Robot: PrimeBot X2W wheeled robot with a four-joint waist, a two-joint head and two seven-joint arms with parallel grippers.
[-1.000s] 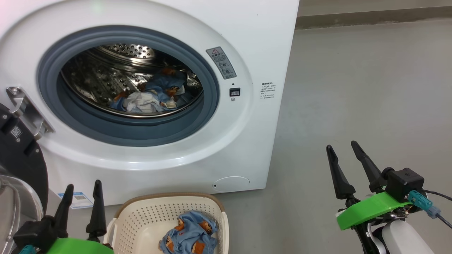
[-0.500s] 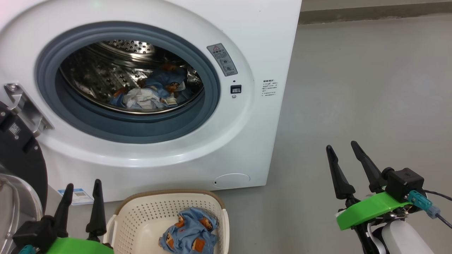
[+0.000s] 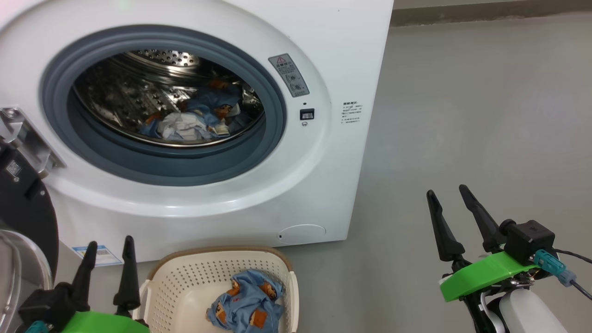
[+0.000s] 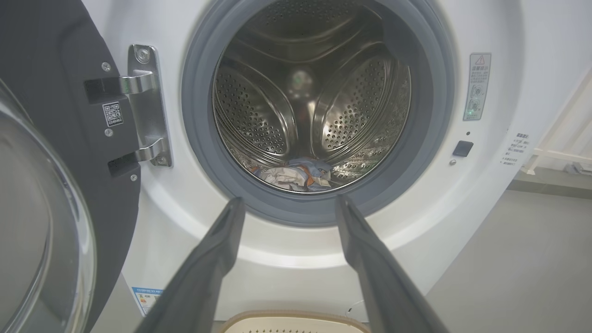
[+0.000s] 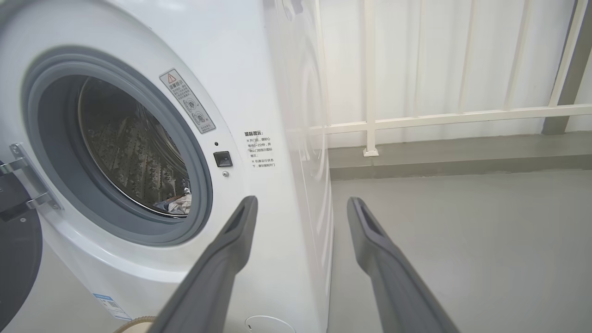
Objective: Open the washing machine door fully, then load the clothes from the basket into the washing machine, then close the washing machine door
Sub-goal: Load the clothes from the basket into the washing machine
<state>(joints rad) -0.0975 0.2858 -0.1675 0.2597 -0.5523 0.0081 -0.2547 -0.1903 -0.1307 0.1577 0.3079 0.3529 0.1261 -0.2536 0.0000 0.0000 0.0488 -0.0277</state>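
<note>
Basket [image 3: 175, 282] holding some clothes [image 3: 247, 303]; more lying in washing machine [image 3: 333, 55] drum [image 3: 138, 101]. Door [image 3: 23, 208] hanging open left, partly cut off. Left end effector [image 3: 109, 241] and right end effector [image 3: 447, 190] both gaping, empty.

The head camera has dipped a little, so the washing machine [image 3: 333, 55] and the basket [image 3: 185, 286] sit slightly higher in the head view and the grey gasket [image 3: 157, 162] a touch further left (the whole picture shifted, not the things).

Grey floor [image 3: 462, 115] (basket [image 3: 185, 286], washing machine [image 3: 342, 46])
</note>
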